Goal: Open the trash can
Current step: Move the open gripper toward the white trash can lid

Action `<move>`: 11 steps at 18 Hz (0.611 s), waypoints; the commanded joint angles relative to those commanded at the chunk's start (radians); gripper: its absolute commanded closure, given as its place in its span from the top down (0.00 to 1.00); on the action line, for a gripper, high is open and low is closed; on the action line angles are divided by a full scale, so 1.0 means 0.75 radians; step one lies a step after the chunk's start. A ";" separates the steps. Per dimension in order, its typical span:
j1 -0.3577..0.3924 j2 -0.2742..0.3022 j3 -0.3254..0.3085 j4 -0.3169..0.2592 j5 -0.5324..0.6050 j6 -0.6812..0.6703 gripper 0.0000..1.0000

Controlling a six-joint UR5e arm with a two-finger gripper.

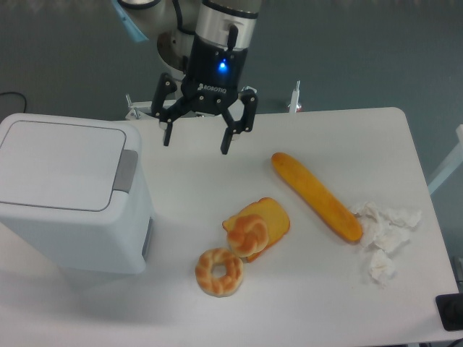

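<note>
Bare table (195,173) lay between the spread-fingered gripper (195,144) and the trash can (72,195); pastries (249,231) and baguette (316,196) lay well right.

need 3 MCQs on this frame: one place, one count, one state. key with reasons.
1. Where is the bin?
A. left side of table
B. right edge
C. beside the tissue

2. How many bread items are on the table?
A. two
B. four
C. six

3. What state is the bin lid in?
A. open
B. removed
C. shut

Key:
1 A, it stands at the left end of the table.
2 B, baguette, toast slice, twisted roll, ring roll.
3 C, the lid lies flat; the gripper hangs open, apart from it.
</note>
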 joint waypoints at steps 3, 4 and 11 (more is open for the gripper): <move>-0.014 -0.021 0.002 0.000 -0.049 -0.043 1.00; -0.014 -0.029 0.000 0.000 -0.059 -0.057 1.00; -0.033 -0.063 0.002 0.000 -0.070 -0.074 1.00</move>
